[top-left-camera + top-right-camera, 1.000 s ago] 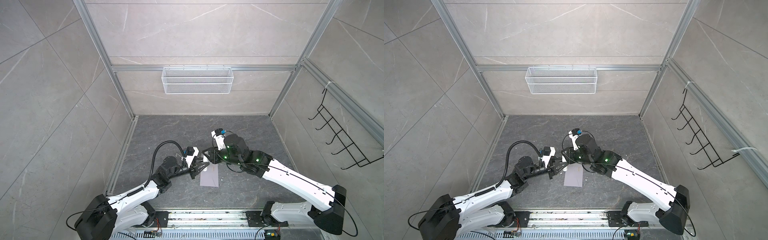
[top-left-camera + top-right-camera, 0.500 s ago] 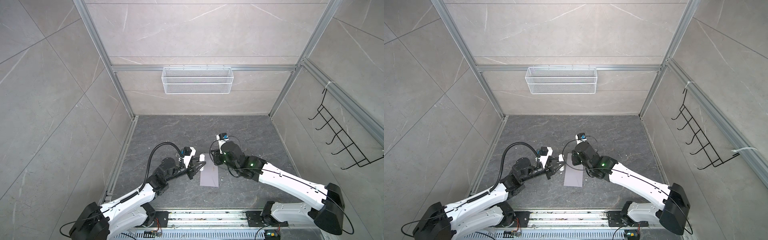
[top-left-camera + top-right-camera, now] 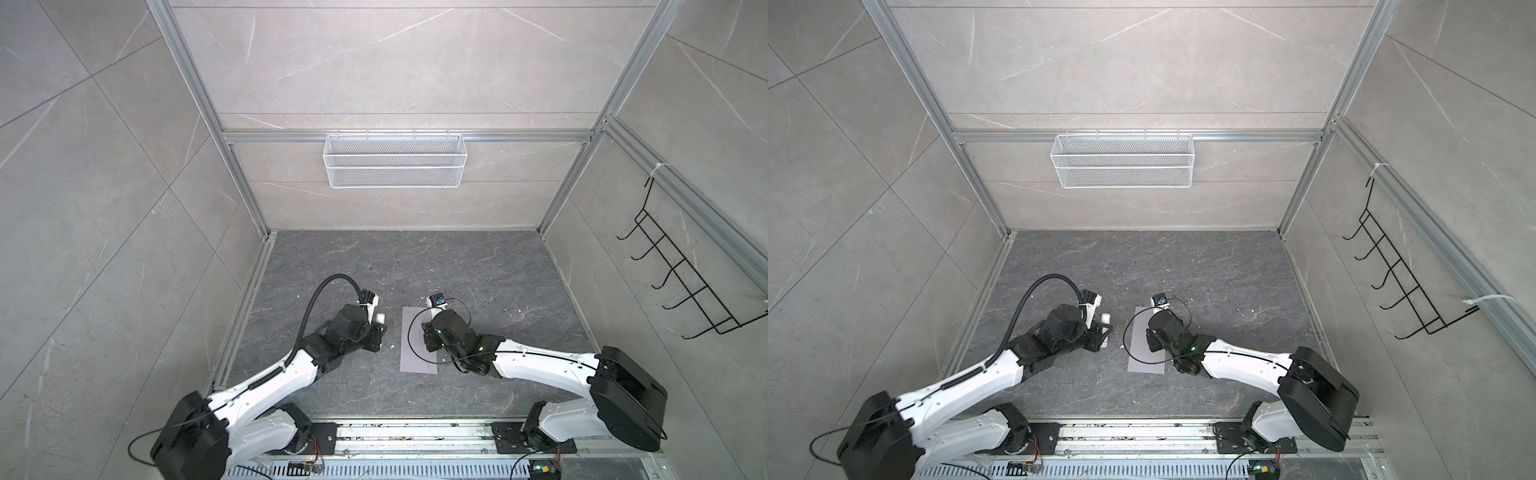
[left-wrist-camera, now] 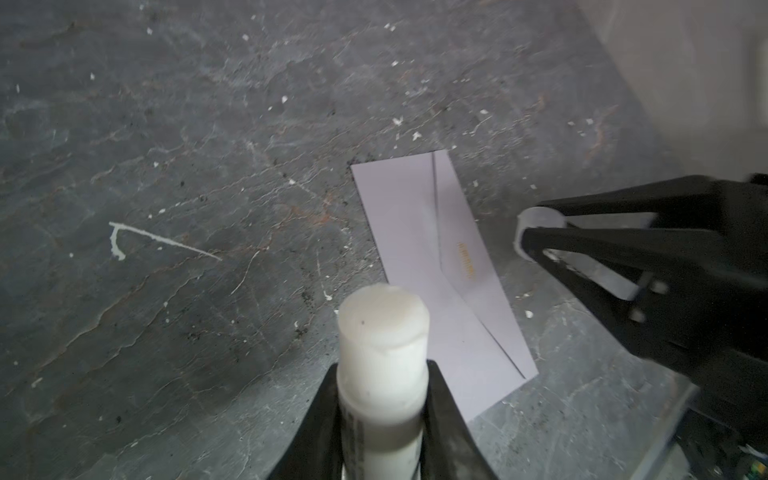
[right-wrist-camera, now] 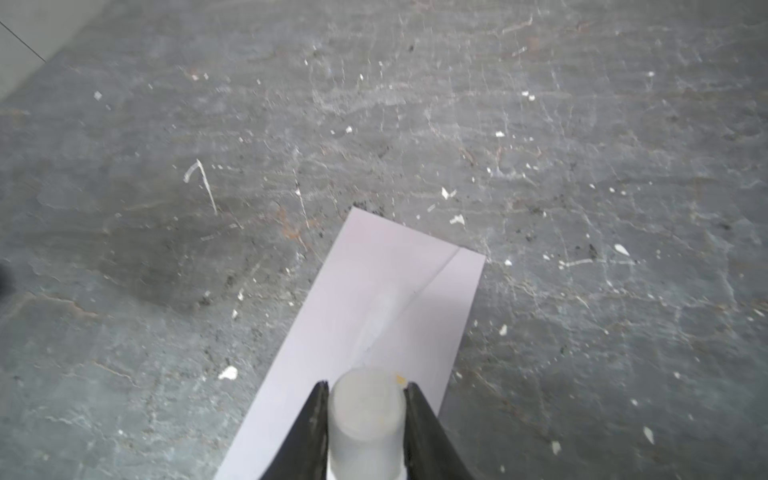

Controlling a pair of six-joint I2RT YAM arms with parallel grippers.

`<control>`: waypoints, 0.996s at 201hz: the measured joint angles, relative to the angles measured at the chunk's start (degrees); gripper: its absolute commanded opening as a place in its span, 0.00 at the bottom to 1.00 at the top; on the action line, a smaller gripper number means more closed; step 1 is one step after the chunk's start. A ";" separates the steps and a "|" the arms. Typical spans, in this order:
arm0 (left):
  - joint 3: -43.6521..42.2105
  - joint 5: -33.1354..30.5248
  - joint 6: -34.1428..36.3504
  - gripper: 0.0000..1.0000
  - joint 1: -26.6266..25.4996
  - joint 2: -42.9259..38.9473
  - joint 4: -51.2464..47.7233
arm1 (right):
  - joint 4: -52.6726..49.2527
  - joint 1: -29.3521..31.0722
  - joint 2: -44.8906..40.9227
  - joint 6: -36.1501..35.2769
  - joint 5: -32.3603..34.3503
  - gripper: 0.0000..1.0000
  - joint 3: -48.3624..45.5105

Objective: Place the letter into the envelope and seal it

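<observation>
The envelope (image 4: 415, 232) is looking pale lavender with a tiny orange mark (image 4: 466, 261), and the bench (image 4: 166, 145) is showing dark slate grey with pale veins, rusty streaks and white flecks all over. The left hand (image 4: 382, 368) is looking black around a milky white glue stick (image 4: 382, 332), and the right hand (image 5: 366, 386) is looking just as black around a frosted, see-through cap (image 5: 368, 415). Up back, the wire basket (image 3: 394, 166) is reading white, the hook rack (image 3: 681, 286) black, and the walls (image 3: 374, 62) are doing that beige-grey marble thing with thin white veins.
</observation>
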 measured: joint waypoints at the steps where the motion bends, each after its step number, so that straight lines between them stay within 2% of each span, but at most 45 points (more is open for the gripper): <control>1: 0.17 -0.04 -0.04 0.00 0.00 0.31 -0.15 | 0.09 0.00 0.00 0.00 -0.02 0.32 0.00; 36: 5.53 -0.20 -1.62 0.00 0.00 12.17 -6.91 | 2.36 0.00 0.96 -0.24 -0.42 0.32 -0.11; 89: 9.44 0.07 -1.60 0.00 0.33 19.82 -13.00 | 4.96 0.00 5.86 -0.72 -1.07 0.32 -1.42; 124: 9.60 2.40 -1.62 0.19 0.90 20.59 -12.92 | 6.97 0.00 6.95 -0.87 -2.80 0.32 -3.96; 137: 9.57 4.04 -1.66 0.33 1.31 20.59 -12.24 | 7.32 0.00 6.78 -1.11 -3.67 0.32 -4.48; 148: 9.51 5.60 -1.81 0.41 1.70 20.57 -11.37 | 7.41 0.00 6.25 -1.57 -4.42 0.32 -4.72; 190: 8.04 11.39 -3.74 0.66 3.54 16.85 -6.71 | 7.58 0.00 -0.44 -4.09 -7.96 0.32 -6.05; 200: 8.00 12.66 -4.39 0.69 3.93 15.04 -5.51 | 7.50 0.00 -2.16 -4.79 -8.87 0.33 -6.08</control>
